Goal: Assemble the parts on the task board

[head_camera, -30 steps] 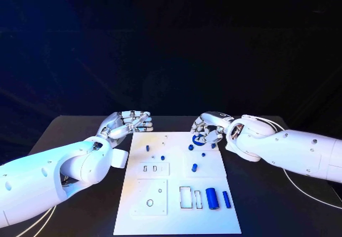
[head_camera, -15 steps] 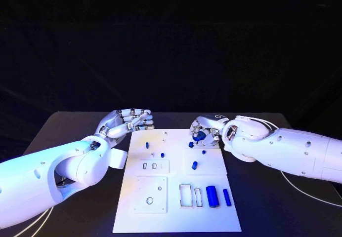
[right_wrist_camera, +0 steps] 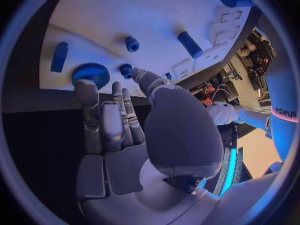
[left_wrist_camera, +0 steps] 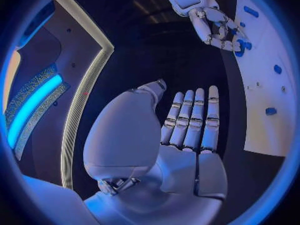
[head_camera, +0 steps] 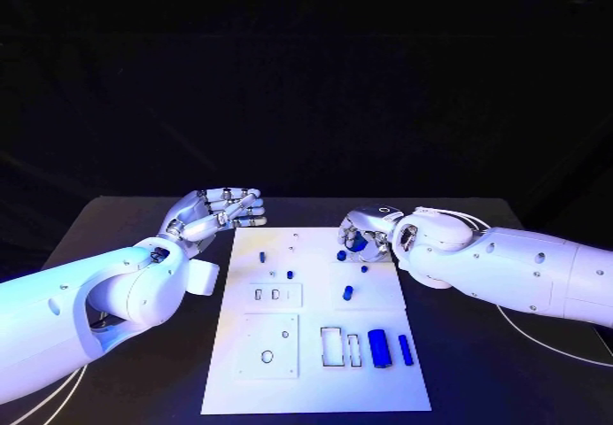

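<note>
a white task board (head_camera: 313, 354) lay in the middle of a black worktop (head_camera: 115, 230), its long sides running from the near edge toward the far edge. small blue parts sat on it: 2 cylinders, a thick one (head_camera: 378, 345) and a thin one (head_camera: 405, 349), near the board's right near corner, and several short pegs (head_camera: 349, 291) toward its far half.

the right hand (head_camera: 361, 235) was at the board's far right edge, fingers curled down around a round blue toothed part (right_wrist_camera: 90, 74). the wrist view showed a fingertip (right_wrist_camera: 83, 87) touching the part's rim as it rested on the board, but whether the hand truly gripped it could not be told.

the left hand (head_camera: 217, 211) hovered off the board's far left corner, holding nothing, its fingers straight and close together.

the likely risk: the toothed part sat close to the board's edge, just beside a small peg (right_wrist_camera: 126, 69), so a loose or off-centre hold could let it slip off onto the worktop or knock that peg askew.
</note>
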Available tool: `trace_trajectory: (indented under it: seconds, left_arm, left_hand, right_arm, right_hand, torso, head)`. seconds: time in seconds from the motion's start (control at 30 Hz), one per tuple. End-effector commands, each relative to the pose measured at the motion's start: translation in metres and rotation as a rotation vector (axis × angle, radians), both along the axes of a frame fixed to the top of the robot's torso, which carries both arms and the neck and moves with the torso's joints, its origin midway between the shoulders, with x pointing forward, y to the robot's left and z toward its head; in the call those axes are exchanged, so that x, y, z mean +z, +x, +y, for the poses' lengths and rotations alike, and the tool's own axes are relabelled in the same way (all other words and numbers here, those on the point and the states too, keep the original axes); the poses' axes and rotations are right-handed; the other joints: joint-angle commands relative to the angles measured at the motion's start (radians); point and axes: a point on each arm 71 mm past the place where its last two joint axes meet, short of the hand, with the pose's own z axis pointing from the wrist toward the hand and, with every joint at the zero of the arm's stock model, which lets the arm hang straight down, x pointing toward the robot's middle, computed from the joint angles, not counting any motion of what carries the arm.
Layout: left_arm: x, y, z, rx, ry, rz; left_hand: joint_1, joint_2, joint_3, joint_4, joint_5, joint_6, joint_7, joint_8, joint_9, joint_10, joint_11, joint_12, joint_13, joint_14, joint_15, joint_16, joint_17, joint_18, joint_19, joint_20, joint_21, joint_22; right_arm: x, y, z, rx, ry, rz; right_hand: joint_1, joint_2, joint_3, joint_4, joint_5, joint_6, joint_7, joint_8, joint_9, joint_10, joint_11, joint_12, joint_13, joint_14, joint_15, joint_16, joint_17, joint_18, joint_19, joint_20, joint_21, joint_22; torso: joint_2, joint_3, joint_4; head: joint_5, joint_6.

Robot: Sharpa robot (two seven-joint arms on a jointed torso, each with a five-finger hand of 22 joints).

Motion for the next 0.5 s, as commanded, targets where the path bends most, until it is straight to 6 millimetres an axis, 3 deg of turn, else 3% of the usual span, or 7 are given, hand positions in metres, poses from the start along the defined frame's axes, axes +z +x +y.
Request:
trace_trajectory:
  seconds: [0.03, 0.23, 0.5]
  left_arm:
    - [0.003, 0.002, 0.005, 0.001, -0.012, -0.012]
    - [0.003, 0.009, 0.020, 0.039, 0.000, -0.019]
    - [0.005, 0.015, 0.033, 0.069, 0.012, -0.022]
  left_hand:
    - [0.000, -0.007, 0.006, -0.002, -0.003, -0.008, 0.031, -0.006, -0.001, -0.002, 0.003, -0.006, 0.000, -0.003, 0.000, -0.006, 0.002, 0.011, -0.006, 0.000, -0.007, -0.001]
    - [0.001, -0.006, 0.006, -0.003, -0.003, -0.008, 0.032, -0.006, -0.001, -0.002, 0.003, -0.006, 0.000, -0.003, 0.000, -0.006, 0.002, 0.012, -0.006, 0.000, -0.007, -0.001]
    - [0.001, -0.006, 0.006, -0.003, -0.003, -0.008, 0.032, -0.006, -0.001, -0.002, 0.003, -0.006, 0.000, -0.003, 0.000, -0.006, 0.002, 0.012, -0.006, 0.000, -0.007, -0.001]
  right_arm:
    - [-0.003, 0.000, 0.001, 0.000, -0.035, 0.003]
    - [-0.007, 0.000, 0.004, 0.002, -0.042, 0.016]
    - [-0.009, -0.001, 0.006, 0.007, -0.040, 0.019]
  right_hand:
    - [0.008, -0.002, 0.014, 0.003, -0.001, 0.008, 0.000, 0.003, 0.003, 0.005, 0.003, 0.006, 0.002, 0.019, -0.001, 0.020, 0.023, -0.016, 0.015, 0.001, 0.025, 0.033]
    - [0.009, -0.001, 0.038, 0.008, -0.004, 0.015, 0.000, 0.006, 0.007, 0.008, 0.003, 0.009, 0.003, 0.027, -0.001, 0.042, 0.046, -0.020, 0.027, 0.000, 0.053, 0.068]
    - [0.008, 0.002, 0.067, 0.014, -0.008, 0.024, -0.002, 0.010, 0.014, 0.022, 0.000, 0.017, 0.005, 0.035, -0.003, 0.066, 0.072, -0.027, 0.044, -0.001, 0.088, 0.117]
  torso:
    - [0.002, -0.0005, 0.0009]
    - [0.004, 0.0007, 0.0020]
    - [0.004, -0.0016, 0.0013]
  head:
    - [-0.002, -0.002]
    - [-0.002, -0.006]
    - [0.002, -0.008]
